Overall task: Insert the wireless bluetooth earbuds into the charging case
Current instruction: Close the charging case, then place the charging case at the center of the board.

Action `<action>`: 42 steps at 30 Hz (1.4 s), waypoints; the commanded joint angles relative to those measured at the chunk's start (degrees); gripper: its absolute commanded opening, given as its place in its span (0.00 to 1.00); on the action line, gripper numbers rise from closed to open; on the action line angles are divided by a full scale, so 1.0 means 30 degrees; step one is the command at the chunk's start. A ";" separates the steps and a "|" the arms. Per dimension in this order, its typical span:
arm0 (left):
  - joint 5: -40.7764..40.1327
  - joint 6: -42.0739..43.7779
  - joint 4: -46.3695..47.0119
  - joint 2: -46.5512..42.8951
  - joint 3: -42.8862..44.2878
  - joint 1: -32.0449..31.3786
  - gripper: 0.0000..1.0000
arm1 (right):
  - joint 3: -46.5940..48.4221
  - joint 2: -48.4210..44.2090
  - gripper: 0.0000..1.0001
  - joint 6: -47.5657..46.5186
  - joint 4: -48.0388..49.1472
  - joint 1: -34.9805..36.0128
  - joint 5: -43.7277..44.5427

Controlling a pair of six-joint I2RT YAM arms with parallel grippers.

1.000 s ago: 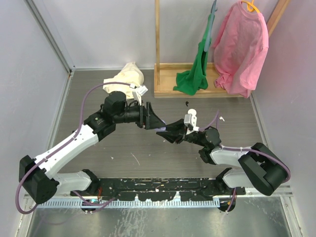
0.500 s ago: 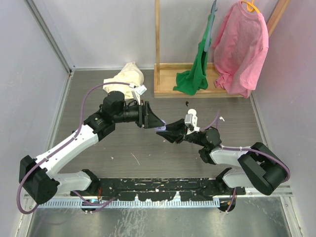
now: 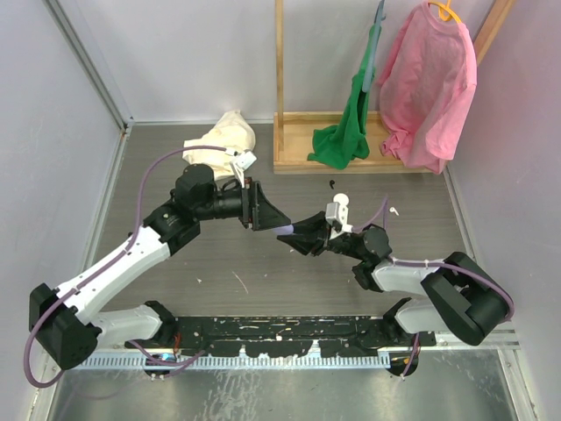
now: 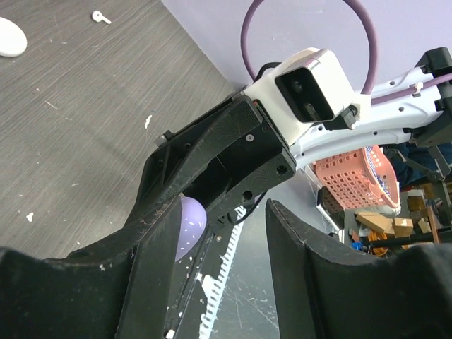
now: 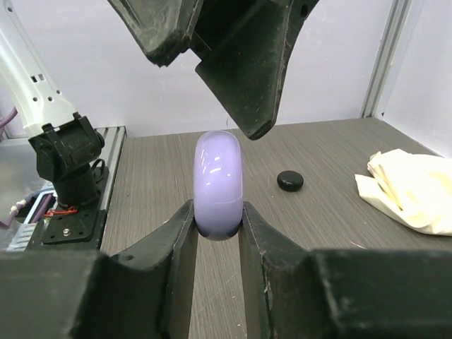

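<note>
The two arms meet near the centre of the grey table. The left gripper points in from 9 o'clock, its jaws spread with nothing between them. In the right wrist view its fingers hang at 12 o'clock of the case. The right gripper, at 3 o'clock, pinches the lavender charging case on edge above the table. One white earbud lies on the table, well apart from the case.
</note>
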 commanded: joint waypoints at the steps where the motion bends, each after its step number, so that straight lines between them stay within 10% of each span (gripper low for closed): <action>1: 0.0170 0.0271 0.0787 -0.0666 0.0024 0.0270 0.53 | 0.0150 -0.0242 0.01 0.0071 0.0314 0.0098 0.0059; 19: -1.2133 0.6987 -1.0646 -0.5076 0.1216 0.0507 0.98 | 0.2751 -0.2172 0.01 0.0830 -1.3189 0.0047 0.5652; 42: -2.0560 1.0787 -1.1822 -0.9057 -0.0662 0.0796 0.98 | 1.0973 0.9142 0.03 0.7527 -1.8591 -0.3004 0.7451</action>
